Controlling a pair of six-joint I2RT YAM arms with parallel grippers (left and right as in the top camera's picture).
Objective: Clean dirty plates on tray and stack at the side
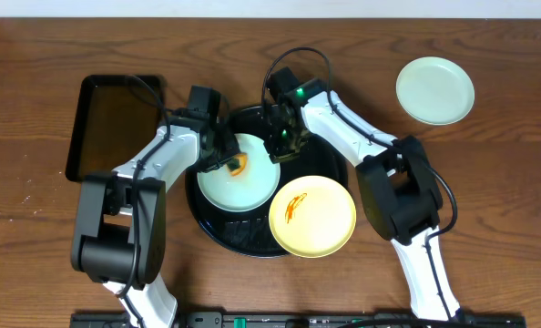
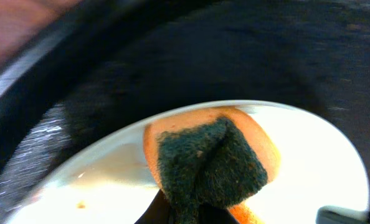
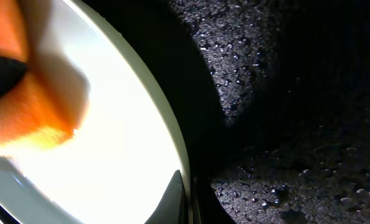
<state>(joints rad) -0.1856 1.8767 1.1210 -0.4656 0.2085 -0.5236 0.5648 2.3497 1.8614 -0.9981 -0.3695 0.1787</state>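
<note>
Slipping is the worry: my left fingers (image 1: 227, 159) pinch the sponge (image 2: 210, 162) against the mint plate (image 1: 239, 182) in the round tray (image 1: 218, 230), while my right fingers (image 1: 282, 144) clamp its rim. If I press too hard, the plate could tip or skid into the yellow plate (image 1: 312, 215).

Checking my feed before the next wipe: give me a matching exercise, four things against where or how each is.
1 sponge
2 yellow plate
3 far mint plate
4 oblong tray

a left of the round tray
b on the table, clean
c sauce-smeared, over the tray's rim
d in left pincer, on near mint plate

Pairs: 1-d; 2-c; 3-b; 4-a
</note>
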